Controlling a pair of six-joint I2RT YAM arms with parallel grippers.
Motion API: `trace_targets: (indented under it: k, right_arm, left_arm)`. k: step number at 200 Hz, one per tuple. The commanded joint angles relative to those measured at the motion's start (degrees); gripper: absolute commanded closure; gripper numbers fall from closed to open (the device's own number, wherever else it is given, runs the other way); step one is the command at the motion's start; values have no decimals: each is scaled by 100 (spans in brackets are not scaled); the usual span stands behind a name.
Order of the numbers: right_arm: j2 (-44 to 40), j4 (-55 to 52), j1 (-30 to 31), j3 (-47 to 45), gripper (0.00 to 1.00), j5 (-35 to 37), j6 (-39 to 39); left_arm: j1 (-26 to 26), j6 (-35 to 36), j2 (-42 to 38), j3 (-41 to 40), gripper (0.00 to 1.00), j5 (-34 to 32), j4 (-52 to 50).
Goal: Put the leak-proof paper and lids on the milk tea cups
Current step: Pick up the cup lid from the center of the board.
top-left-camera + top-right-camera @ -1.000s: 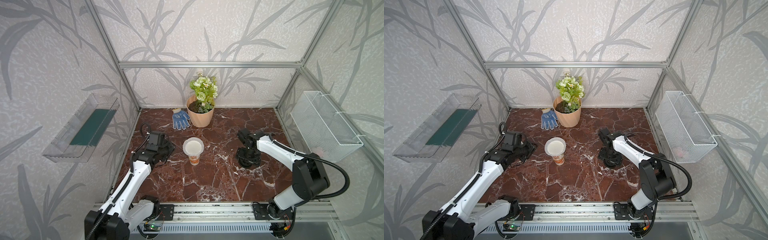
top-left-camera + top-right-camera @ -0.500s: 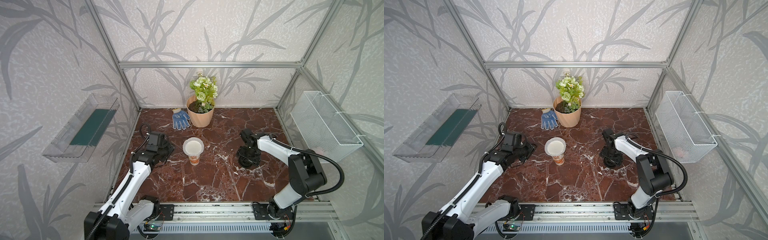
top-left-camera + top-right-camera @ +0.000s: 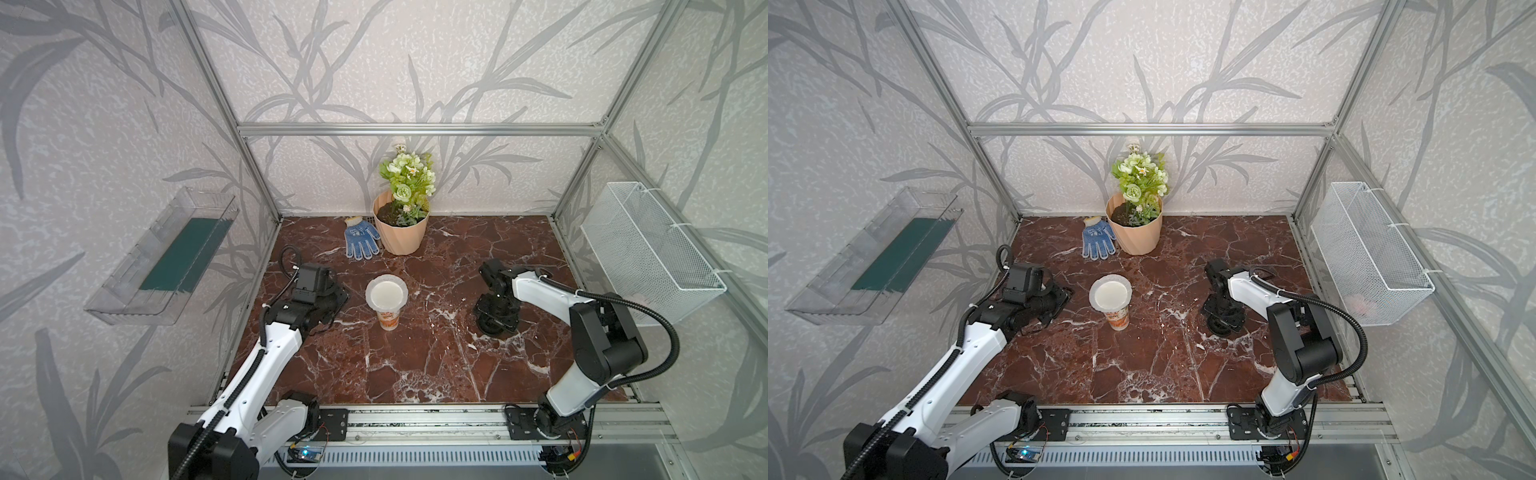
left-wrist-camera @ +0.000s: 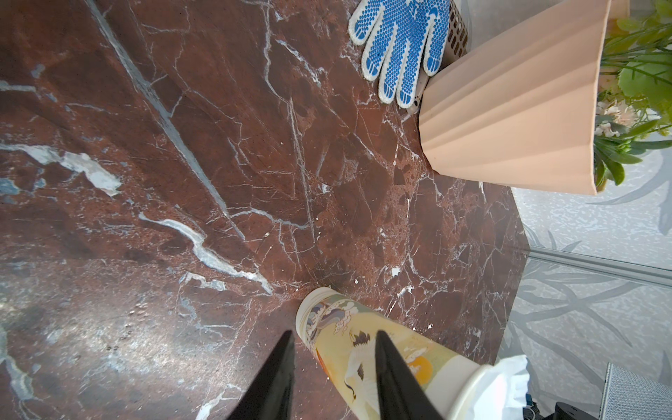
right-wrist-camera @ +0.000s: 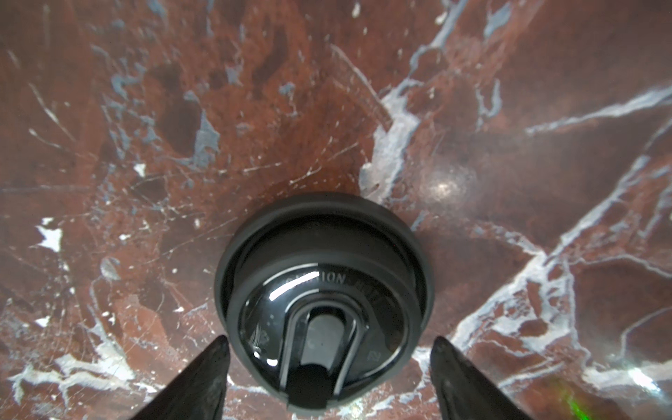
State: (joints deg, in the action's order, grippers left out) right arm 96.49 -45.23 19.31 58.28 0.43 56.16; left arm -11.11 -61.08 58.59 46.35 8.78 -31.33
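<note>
Glossy veined marble for the table (image 3: 415,361), shiny smooth black plastic for the lid (image 5: 323,291), matt printed card for the cup (image 4: 382,356), thin crinkled whitish paper (image 3: 387,293), matt ribbed pot (image 3: 401,239), knitted rubber-dotted glove (image 3: 360,239), wire-mesh basket (image 3: 648,249), brushed metal frame (image 3: 415,129).

The black plastic lid (image 5: 323,291) lies top-up on the red-brown, white-veined marble tabletop (image 5: 182,109). Raised lettering, partly legible as "CAUTION", runs across its glossy top above a raised sip tab. The right gripper (image 5: 329,349) straddles the lid, fingers (image 5: 203,382) spread wide, one just beside each side of the rim.
</note>
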Motion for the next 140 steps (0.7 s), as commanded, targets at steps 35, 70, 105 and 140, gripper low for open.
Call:
trace_targets:
  k: [35, 70, 105, 140]
  right_arm:
    - [98, 106, -89, -137, 17, 19, 44]
    - [98, 211, -109, -199, 18, -34, 15]
    - [98, 249, -121, -217, 20, -51, 1]
    - [98, 284, -129, -238, 24, -77, -12]
  left_arm:
    - [13, 34, 2, -21, 61, -147, -56]
    - [5, 25, -14, -29, 61, -153, -51]
    - [13, 17, -23, -29, 61, -158, -62]
    - [13, 13, -35, -32, 61, -167, -74]
